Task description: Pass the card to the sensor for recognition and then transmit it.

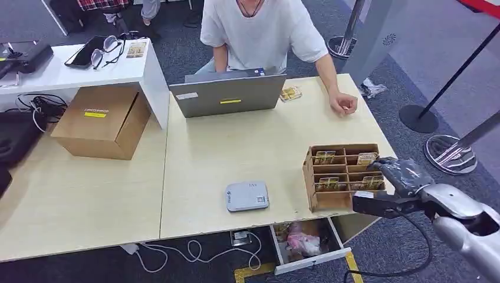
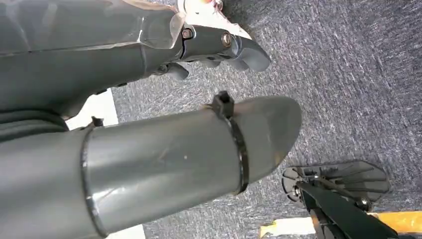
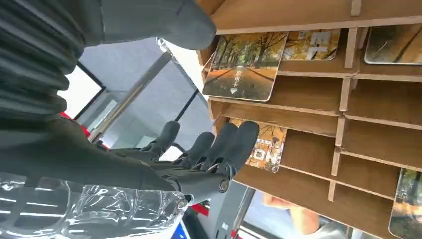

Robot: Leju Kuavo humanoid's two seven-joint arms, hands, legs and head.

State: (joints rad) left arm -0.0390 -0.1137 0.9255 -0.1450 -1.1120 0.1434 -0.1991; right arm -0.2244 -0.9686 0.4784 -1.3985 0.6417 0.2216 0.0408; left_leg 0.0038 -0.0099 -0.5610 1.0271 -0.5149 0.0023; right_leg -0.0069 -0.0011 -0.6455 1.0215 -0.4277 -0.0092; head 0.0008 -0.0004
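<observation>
Head view: my right hand (image 1: 394, 174) at wooden card rack (image 1: 311, 177), fingers spread, holding nothing; cards (image 3: 245, 64) sit in slots. Sensor (image 1: 247, 196) mid-table. Risk: fingers nudging rack or dragging neighbouring card out. Left hand state: open, holding nothing.

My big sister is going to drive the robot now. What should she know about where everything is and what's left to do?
Right hand: at the right side of the wooden card rack, fingers touching a card in one slot; no grip yet.
Left hand: hanging low over the carpet, holding nothing.
The grey sensor lies on the table, left of the rack.
Done: the reach to the rack.
Left: pull a card, hold it to the sensor, then hand it to the person behind the laptop.
</observation>
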